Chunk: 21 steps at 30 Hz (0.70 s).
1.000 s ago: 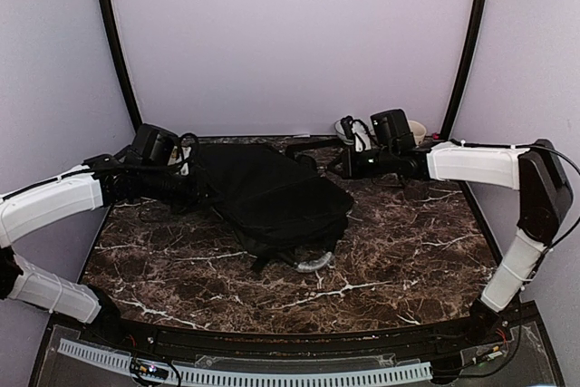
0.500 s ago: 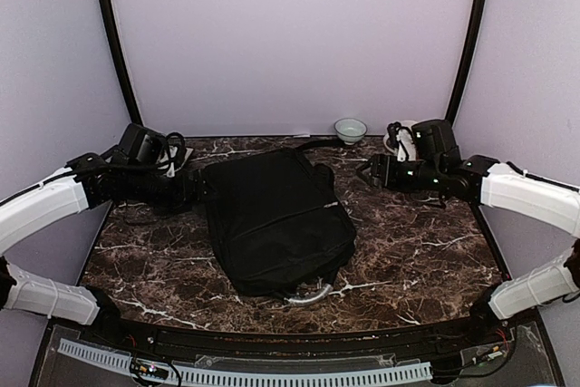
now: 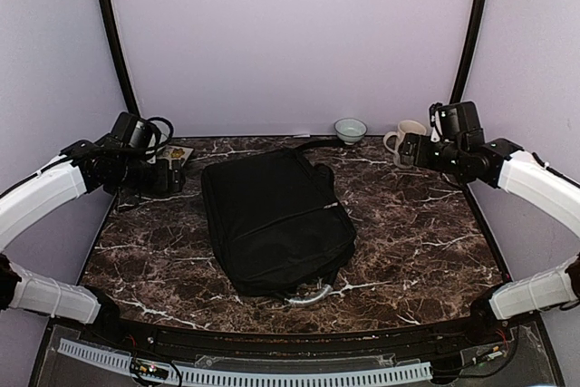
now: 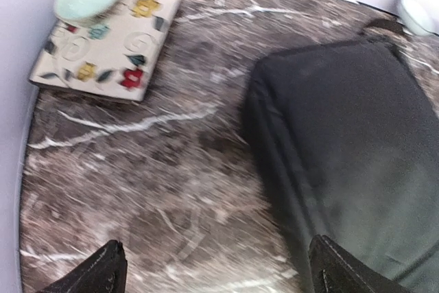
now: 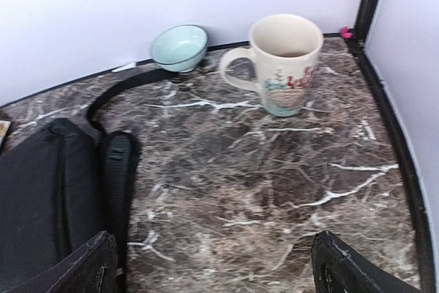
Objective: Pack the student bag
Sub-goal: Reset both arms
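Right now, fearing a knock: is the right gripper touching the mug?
Apart. Right wrist view: bare tabletop lies between the mug and the right gripper.

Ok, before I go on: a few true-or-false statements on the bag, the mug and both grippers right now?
1. The student bag lies flat on the table, in neither gripper. True.
2. The mug lies on its side. False: it stands upright.
3. The left gripper is shut on the bag. False: it is open and empty.
4. The right gripper is open, holding nothing. True.
5. The bag's grey handle faces the table's near edge. True.
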Tool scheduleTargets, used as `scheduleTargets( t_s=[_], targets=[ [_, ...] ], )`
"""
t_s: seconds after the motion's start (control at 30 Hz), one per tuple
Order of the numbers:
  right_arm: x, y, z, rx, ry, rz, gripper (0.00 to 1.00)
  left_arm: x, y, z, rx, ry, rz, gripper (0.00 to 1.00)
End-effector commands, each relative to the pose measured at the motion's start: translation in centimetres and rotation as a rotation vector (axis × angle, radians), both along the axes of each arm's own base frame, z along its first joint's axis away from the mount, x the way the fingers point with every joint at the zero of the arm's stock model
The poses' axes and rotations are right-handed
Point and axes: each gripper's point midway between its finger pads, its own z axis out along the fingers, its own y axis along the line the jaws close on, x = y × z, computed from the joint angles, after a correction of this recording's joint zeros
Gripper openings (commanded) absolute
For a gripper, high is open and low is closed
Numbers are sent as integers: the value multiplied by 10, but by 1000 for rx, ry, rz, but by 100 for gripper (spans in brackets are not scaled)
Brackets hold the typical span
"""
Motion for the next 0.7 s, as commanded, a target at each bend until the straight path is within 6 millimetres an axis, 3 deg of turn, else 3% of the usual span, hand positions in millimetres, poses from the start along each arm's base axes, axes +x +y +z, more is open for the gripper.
scheduleTargets(
  t_s=[0.0,0.1,0.17,0.33,0.53,0.6,0.67],
  targets=[
    [9,-43,2,-197,-62,-162,100,28,42,-1,210,-123,37,94],
    [12,-75,-11,-323,-115,-235,100,43,64,-13,340,-212,35,93],
    [15,-93,-31,-353,-158,-232,100,45,86,-36,399,-239,53,94],
    [6,-124,-71,-323,-283,-252,100,58,125,-60,329,-386,132,91],
    [2,-137,-78,-299,-482,-297,100,76,133,-78,285,-487,122,92],
    [13,-138,-76,-329,-513,-289,100,83,131,-78,280,-544,112,92],
    [27,-143,-89,-321,-464,-286,100,91,137,-76,278,-564,145,92]
  ],
)
